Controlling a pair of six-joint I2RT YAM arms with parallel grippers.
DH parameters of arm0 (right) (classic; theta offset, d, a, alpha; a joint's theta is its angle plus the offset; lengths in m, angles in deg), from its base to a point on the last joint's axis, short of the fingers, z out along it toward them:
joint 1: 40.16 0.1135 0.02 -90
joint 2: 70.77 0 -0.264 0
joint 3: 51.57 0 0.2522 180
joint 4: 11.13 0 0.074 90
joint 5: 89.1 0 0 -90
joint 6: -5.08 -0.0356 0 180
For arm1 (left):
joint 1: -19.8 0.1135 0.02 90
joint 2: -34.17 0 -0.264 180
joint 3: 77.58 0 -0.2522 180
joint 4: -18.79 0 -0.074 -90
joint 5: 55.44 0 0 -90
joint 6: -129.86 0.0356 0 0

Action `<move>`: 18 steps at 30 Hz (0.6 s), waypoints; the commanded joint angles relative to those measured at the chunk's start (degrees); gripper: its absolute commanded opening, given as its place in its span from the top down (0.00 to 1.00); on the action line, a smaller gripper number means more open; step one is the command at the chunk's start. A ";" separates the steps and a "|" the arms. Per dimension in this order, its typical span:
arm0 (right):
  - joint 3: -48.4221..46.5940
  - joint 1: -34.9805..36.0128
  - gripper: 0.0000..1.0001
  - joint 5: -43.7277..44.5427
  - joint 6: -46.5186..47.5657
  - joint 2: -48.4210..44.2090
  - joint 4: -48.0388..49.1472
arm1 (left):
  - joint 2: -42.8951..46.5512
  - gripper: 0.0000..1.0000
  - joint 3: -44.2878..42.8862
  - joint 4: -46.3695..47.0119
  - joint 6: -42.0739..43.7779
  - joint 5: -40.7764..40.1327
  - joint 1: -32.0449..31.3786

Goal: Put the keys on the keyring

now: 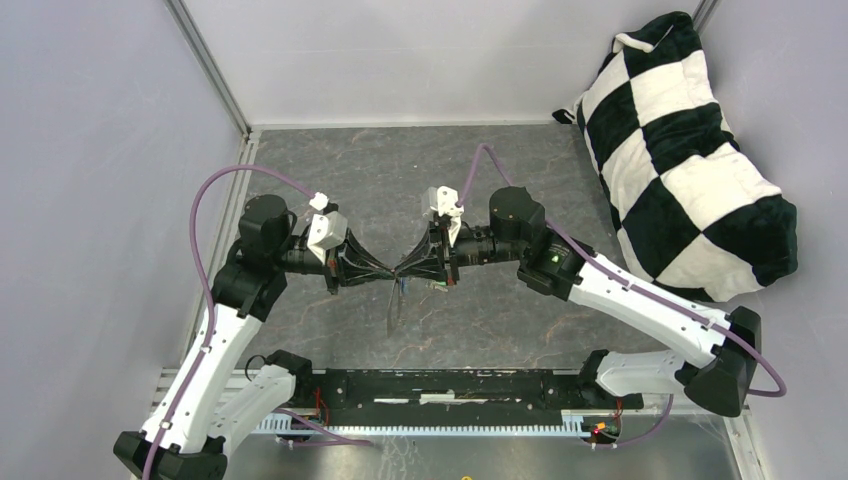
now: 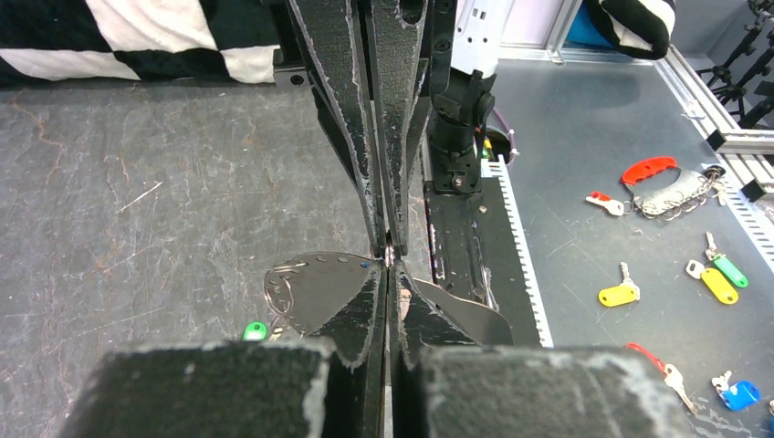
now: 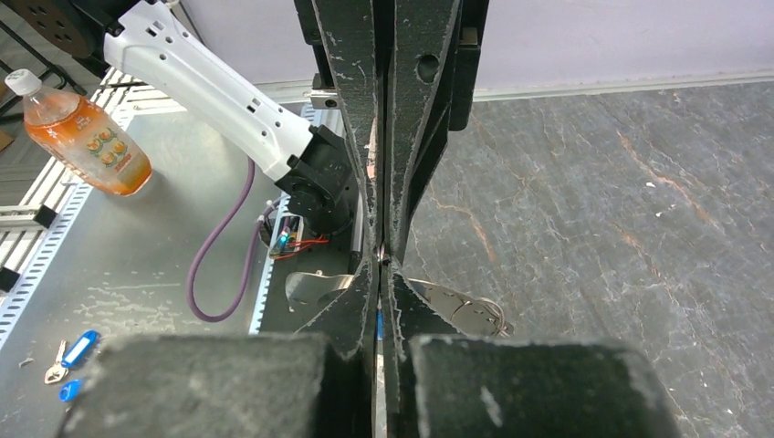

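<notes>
Top view only: pillow filled the far right corner, and the rest of the table was open. Left wrist only: green key just beside the keyring loop, spare keys off on the bench. Right wrist only: bottle. Both arms reached inward, roughly level. Left gripper and right gripper met tip to tip, both pinched closed. Keyring hung from that meeting point above the table; unclear which gripper held it.
</notes>
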 commanded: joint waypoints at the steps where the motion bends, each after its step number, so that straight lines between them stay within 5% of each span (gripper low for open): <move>1: -0.32 -0.58 1.00 2.57 0.95 -1.98 -0.39 | 1.01 0.98 -1.81 -0.12 3.01 1.07 -0.16; 8: -6.96 -0.54 1.00 4.21 4.59 1.92 -13.78 | 0.02 0.63 -1.94 -8.23 11.05 -2.42 -0.10; 18: -12.84 -0.60 1.00 8.68 9.96 5.50 -27.09 | -3.46 0.55 -3.67 -22.49 27.30 -5.92 -0.18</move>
